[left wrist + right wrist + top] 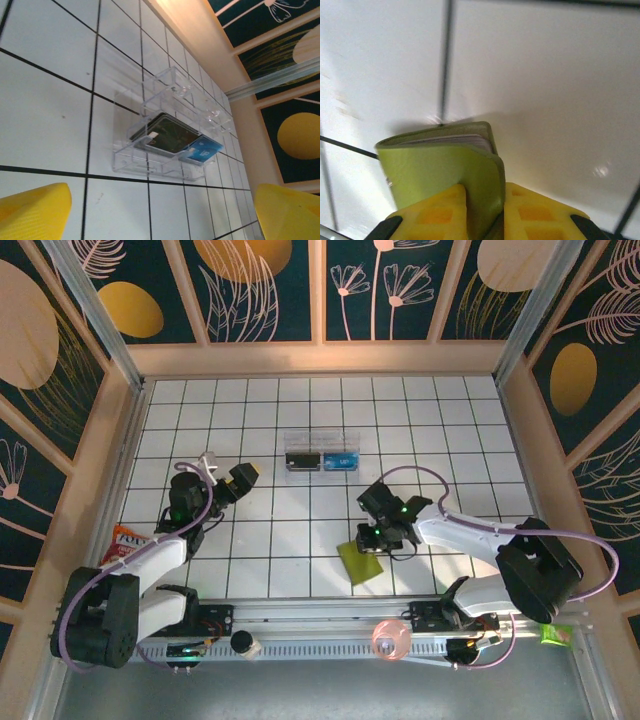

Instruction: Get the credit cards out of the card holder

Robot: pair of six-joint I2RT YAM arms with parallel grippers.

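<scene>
Bright light floods the white tiled table (300, 560); the card holder (440, 165) casts a soft shadow beside faint glare, and the yellow fingers (435, 215) blur near the lens.

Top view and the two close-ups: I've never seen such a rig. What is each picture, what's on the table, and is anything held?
These are two robot arms bolted at the near edge of a white gridded table. The top view looks down from above and behind them, with the left arm on the left. The close-ups come from a camera on each wrist. On the table lie a clear plastic box with dark and blue contents and the olive-green card holder. The yellow left fingers, at the bottom of their close-up, stand wide open facing the box and hold nothing. The right fingers pinch the card holder's edge. It is nearly closed, with pale edges showing inside.
</scene>
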